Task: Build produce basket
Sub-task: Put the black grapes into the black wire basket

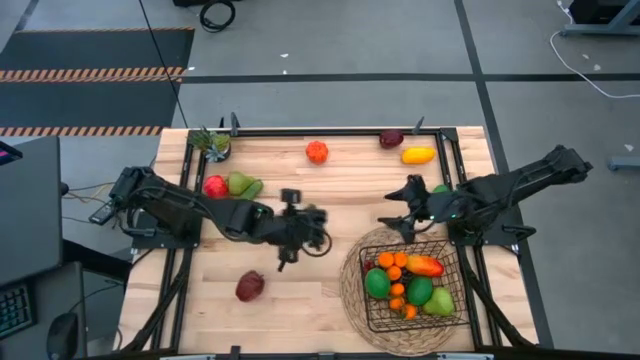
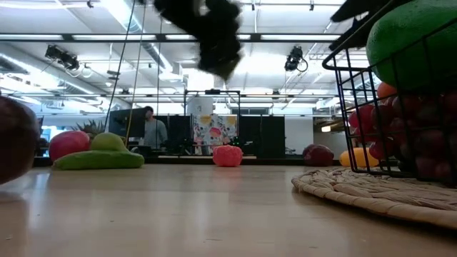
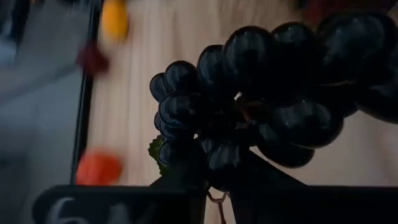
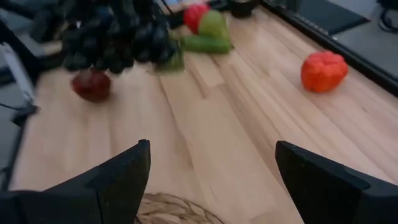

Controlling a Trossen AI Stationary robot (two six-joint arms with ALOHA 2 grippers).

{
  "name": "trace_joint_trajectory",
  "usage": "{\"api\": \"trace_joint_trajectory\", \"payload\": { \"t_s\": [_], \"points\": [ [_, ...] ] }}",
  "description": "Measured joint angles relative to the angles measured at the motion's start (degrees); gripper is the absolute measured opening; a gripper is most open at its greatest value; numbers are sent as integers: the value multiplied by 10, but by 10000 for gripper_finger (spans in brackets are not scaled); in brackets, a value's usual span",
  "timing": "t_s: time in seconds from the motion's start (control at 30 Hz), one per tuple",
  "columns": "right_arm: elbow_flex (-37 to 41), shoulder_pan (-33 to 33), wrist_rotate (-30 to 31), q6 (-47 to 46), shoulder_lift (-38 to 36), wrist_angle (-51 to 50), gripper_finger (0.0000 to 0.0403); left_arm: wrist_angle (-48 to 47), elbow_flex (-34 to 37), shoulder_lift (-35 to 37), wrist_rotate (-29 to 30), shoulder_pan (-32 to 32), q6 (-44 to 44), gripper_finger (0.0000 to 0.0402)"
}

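**High view: grapes aloft, basket off to the right**

High view shows the left gripper (image 1: 300, 237) over the middle of the table, its fingers closed tight on a dark purple grape bunch (image 3: 261, 106). In the low view the bunch (image 2: 207, 32) hangs clear above the wood, touching nothing. The black wire basket (image 1: 452, 262) sits on a round woven mat (image 1: 352, 290) at the near right, already holding oranges, green fruit and a mango-like piece. The right gripper (image 1: 408, 208) waits just beyond the basket's far edge, fingers spread wide and empty.

To do the carry well, the left arm should probably keep the bunch high enough to pass over the basket's wire rim, since trailing grapes could snag on the grid. A soft, dangling cluster likely swings, so a steady traverse would help. The right gripper stands close to the path; the two arms need room. Release looks best over the emptier far end of the basket.

Other produce lies on the table: a red apple (image 1: 214, 185), a green pear (image 1: 239, 182), an orange-red piece (image 1: 317, 151), a yellow piece (image 1: 418, 155) and a dark red fruit (image 1: 249, 287).
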State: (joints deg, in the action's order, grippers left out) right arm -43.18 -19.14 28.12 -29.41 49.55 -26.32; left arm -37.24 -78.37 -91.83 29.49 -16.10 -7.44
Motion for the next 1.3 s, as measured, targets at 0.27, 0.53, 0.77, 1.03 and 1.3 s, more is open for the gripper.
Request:
{"api": "trace_joint_trajectory", "payload": {
  "t_s": [0.27,0.53,0.77,1.03,1.3],
  "points": [
    [0,-29,-22,-25,-70,-41,348,233,0,0,-162,39,-67,49],
    [0,-44,-8,-26,-101,-50,348,383,0,-40,-254,47,-69,50],
    [-2,-46,-12,-26,-110,-69,348,481,0,-116,-279,48,-68,50],
    [-36,-46,9,-49,-110,-145,348,575,0,-163,-278,49,-25,67],
    [-36,-46,9,-50,-108,-145,348,570,0,-172,-283,55,36,188]
  ]
}}
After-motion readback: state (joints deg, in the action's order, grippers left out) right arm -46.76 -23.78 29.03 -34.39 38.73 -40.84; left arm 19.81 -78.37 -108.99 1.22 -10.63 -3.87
